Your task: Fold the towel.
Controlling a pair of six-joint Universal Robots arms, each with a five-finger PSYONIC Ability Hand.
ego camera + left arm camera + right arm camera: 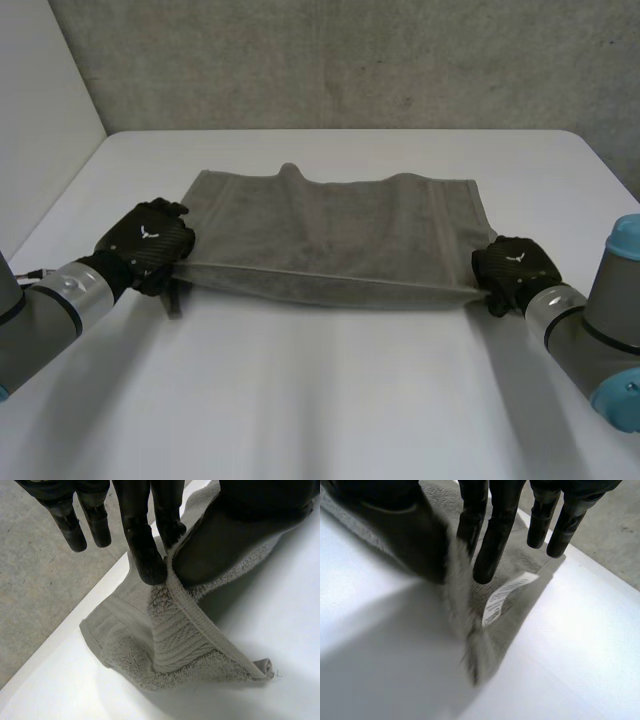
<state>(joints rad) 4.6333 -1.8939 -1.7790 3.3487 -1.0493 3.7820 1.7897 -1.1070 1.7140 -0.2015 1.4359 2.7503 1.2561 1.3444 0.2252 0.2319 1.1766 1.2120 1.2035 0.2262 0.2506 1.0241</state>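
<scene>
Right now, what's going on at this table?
Both robot arms are working a grey towel on the white table. The left hand pinches its near-left corner and the right hand its near-right corner, fingers against thumb. The near edge is raised and stretched between them, while the far part rests on the table. A white label hangs by the right hand's fingertips. No fold is laid yet.

Open table (330, 400) nearside, towel (330, 230) spanning the middle
</scene>
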